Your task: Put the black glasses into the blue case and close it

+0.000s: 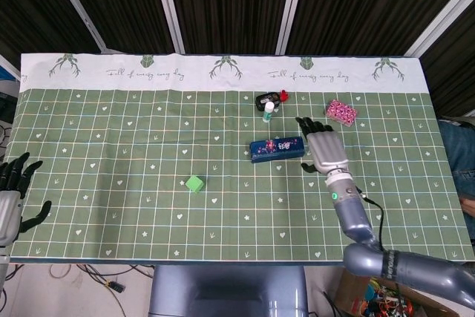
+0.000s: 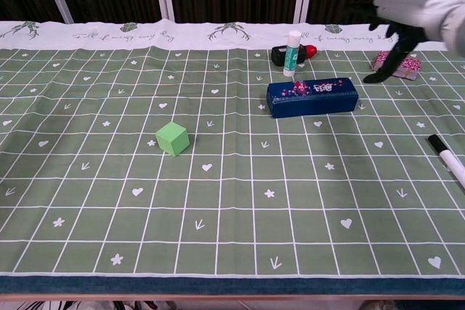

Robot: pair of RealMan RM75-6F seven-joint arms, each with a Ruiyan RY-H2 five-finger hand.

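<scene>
The blue case [image 1: 277,148] [image 2: 312,97] lies with its lid down in the middle right of the table, its decorated top facing up. No black glasses show outside it. My right hand [image 1: 324,150] [image 2: 398,28] hovers just right of the case, apart from it, fingers spread and holding nothing. In the chest view it hangs above the table near the back right. My left hand [image 1: 11,192] stays at the table's front left edge, fingers apart and empty.
A white glue stick [image 1: 268,112] [image 2: 292,53] stands behind the case, beside a black-and-red object [image 1: 269,99] [image 2: 280,54]. A pink item [image 1: 341,112] [image 2: 398,64] lies at the back right, a green cube [image 1: 194,183] [image 2: 173,138] left of centre, and a marker [image 2: 447,159] at the right edge.
</scene>
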